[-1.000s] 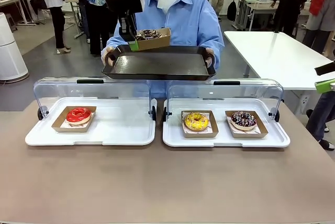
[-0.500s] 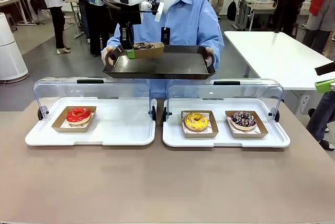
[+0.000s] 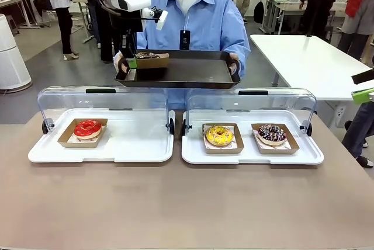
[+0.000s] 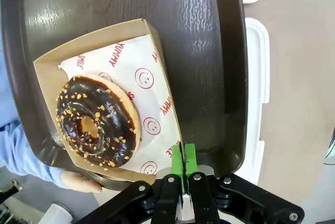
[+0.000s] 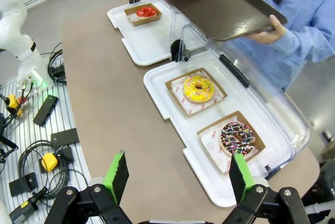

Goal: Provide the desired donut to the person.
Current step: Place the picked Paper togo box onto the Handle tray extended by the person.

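Observation:
The person (image 3: 198, 16), in a light blue shirt, holds a dark serving tray (image 3: 187, 72) with both hands across the table. Just over its left end I hold a cardboard box (image 3: 151, 60) with a chocolate donut with nut bits (image 4: 97, 122). My left gripper (image 4: 183, 162) is shut on the rim of this cardboard box (image 4: 157, 56), green pads pressed together. In the front view the left gripper (image 3: 133, 62) hangs over the tray's left end, next to the person's hand (image 3: 120, 63). My right gripper (image 5: 178, 177) stands open and holds nothing, high above the table's right side.
Two white display trays with raised clear lids stand on the brown table. The left display tray (image 3: 134, 145) holds a red donut (image 3: 87, 128). The right display tray (image 3: 245, 155) holds a yellow donut (image 3: 220, 135) and a sprinkled chocolate donut (image 3: 272, 133). A white table (image 3: 304, 57) is at far right.
My left gripper has carried the boxed chocolate donut down and to the left, from above the dark tray to just over its left end. The person's tray and my right arm have stayed put.

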Controlling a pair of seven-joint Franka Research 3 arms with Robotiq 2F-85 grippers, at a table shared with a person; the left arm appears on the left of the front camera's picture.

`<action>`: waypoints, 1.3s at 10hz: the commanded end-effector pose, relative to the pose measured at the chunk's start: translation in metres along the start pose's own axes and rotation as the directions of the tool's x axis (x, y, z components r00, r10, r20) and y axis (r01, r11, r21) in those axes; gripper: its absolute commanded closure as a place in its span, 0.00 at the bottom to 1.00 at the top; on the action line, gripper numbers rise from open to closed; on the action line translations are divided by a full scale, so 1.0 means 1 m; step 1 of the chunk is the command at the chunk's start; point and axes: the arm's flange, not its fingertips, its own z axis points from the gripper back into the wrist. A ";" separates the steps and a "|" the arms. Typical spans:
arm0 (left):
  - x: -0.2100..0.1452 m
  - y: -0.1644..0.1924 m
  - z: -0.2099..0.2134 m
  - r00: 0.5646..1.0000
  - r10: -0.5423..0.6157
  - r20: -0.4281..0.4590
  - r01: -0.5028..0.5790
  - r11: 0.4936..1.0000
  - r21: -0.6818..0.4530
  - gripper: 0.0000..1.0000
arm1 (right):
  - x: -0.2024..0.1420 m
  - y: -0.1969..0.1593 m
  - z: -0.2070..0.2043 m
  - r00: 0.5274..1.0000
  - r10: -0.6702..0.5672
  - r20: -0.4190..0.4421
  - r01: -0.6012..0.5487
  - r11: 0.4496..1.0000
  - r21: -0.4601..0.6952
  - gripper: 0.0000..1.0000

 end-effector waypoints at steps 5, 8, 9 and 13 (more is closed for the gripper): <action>-0.009 0.009 -0.005 0.999 -0.024 0.022 0.025 1.000 -0.017 0.73 | 0.000 -0.002 -0.002 1.000 0.006 0.024 -0.006 1.000 0.009 0.00; -0.009 0.010 -0.005 1.000 -0.023 0.021 0.023 0.999 -0.025 0.00 | 0.000 -0.002 -0.002 1.000 0.006 0.024 -0.006 1.000 0.009 0.00; -0.010 0.006 -0.005 0.999 -0.016 0.028 0.017 1.000 -0.024 0.00 | 0.000 -0.002 -0.002 1.000 0.006 0.024 -0.006 1.000 0.009 0.00; -0.012 0.007 -0.008 0.999 -0.011 0.038 0.012 0.999 -0.038 0.00 | 0.000 -0.002 -0.002 1.000 0.006 0.024 -0.006 1.000 0.009 0.00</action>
